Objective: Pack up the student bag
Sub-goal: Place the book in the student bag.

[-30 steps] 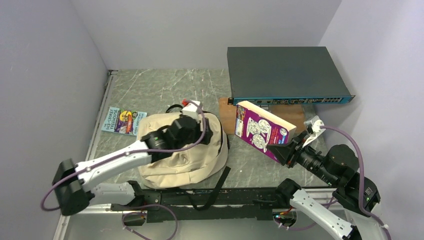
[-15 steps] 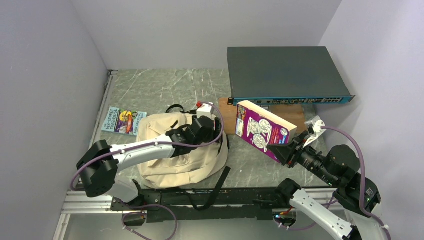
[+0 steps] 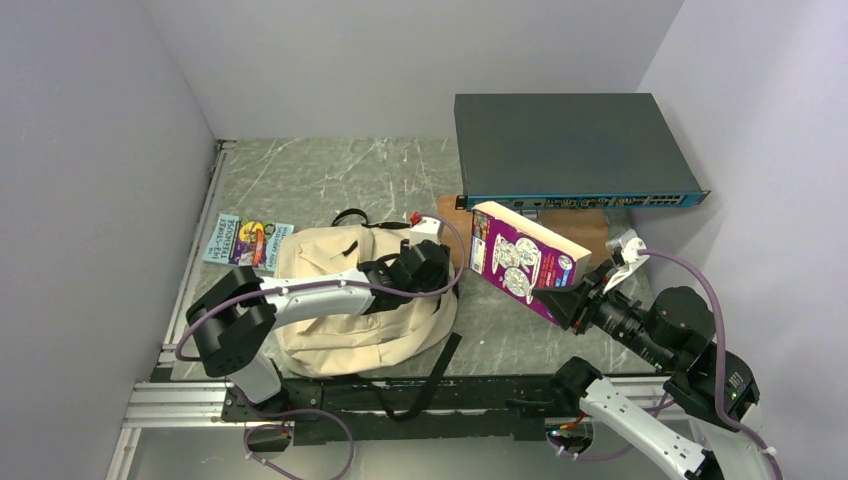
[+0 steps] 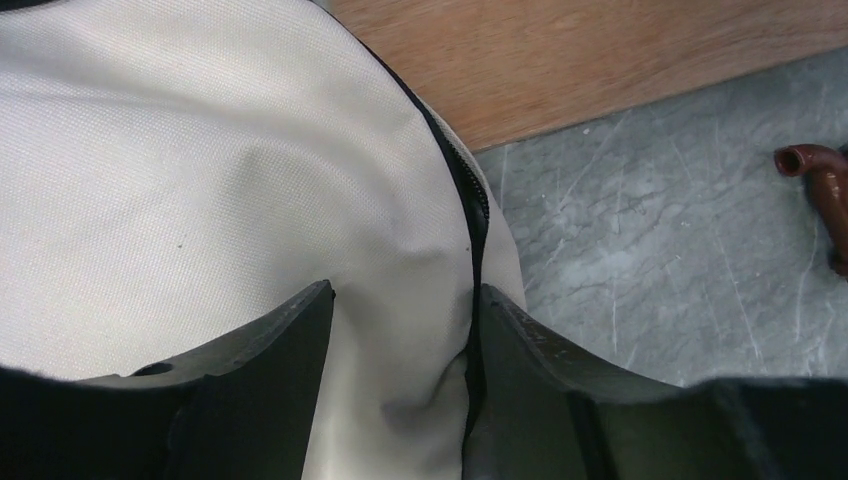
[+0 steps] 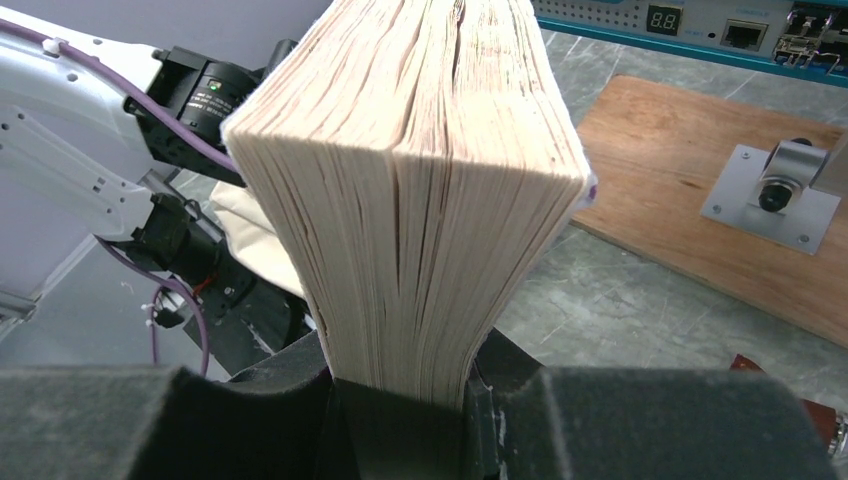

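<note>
Finds the student bag (image 3: pixel 360 300) slumped flat on the table (image 3: pixel 330 170). Brings the left gripper (image 4: pixel 405 295) across to the bag's right edge, narrowing, half-wide, astride the zipper (image 4: pixel 470 230). Holds the purple book (image 3: pixel 525 260) clamped in the right gripper (image 5: pixel 400 395), right of the bag. Points to opening before packing.

2 robot arms: left arm (image 3: pixel 300 292) & right arm (image 3: pixel 640 425), white shells w/ black joints, black motor blocks. Purple cable (image 3: pixel 690 275) on each. Left gripper (image 4: pixel 400 330): dark matte fingers (image 4: pixel 260 360), curved tips. Right gripper (image 5: pixel 400 410): black, grainy pads (image 5: pixel 640 420).
</note>
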